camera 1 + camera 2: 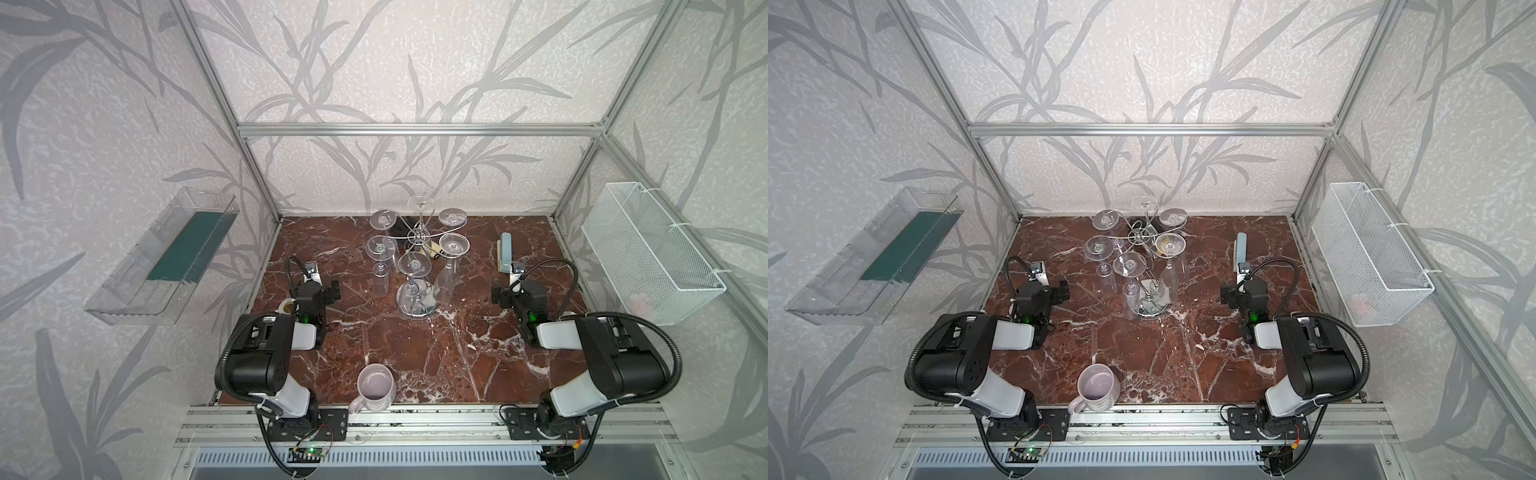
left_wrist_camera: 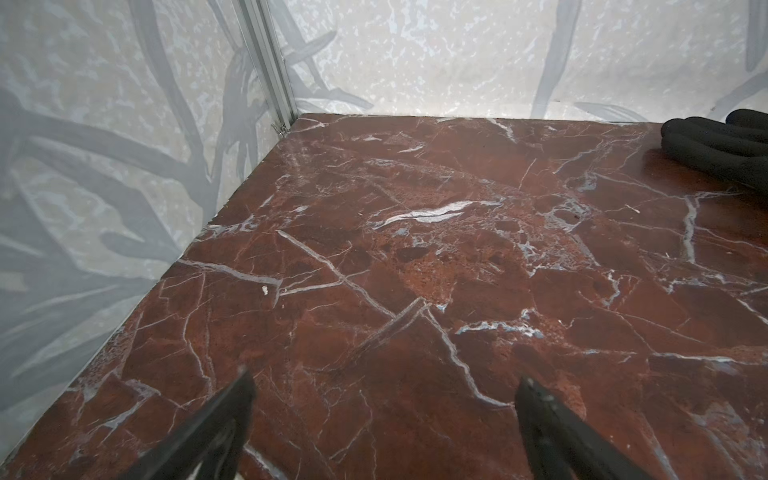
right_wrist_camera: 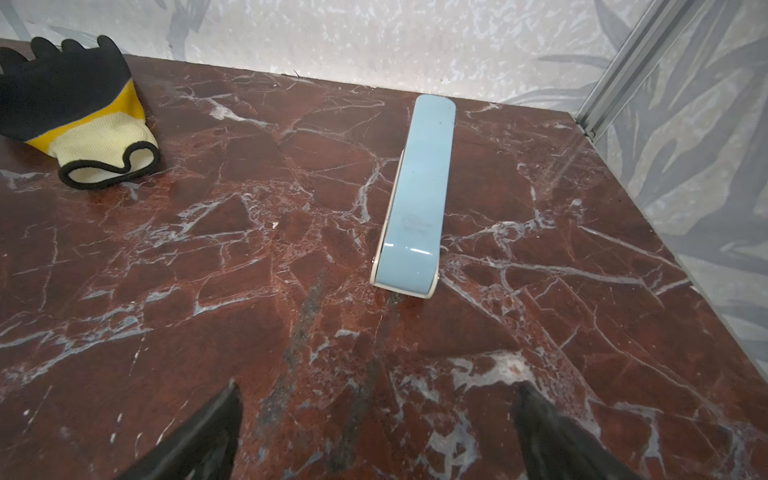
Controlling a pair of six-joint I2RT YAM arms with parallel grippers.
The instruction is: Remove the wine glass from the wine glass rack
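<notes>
The wine glass rack stands at the back middle of the marble table in both top views, its round mirror base toward the front. Several clear wine glasses hang upside down from its arms; the nearest wine glass faces the front. My left gripper sits left of the rack, open and empty over bare marble. My right gripper sits right of the rack, also open and empty. Neither wrist view shows the rack.
A lilac mug stands at the table's front edge. A light blue oblong object lies ahead of the right gripper. A black and yellow glove lies behind the rack. A wire basket and a clear tray hang on the side walls.
</notes>
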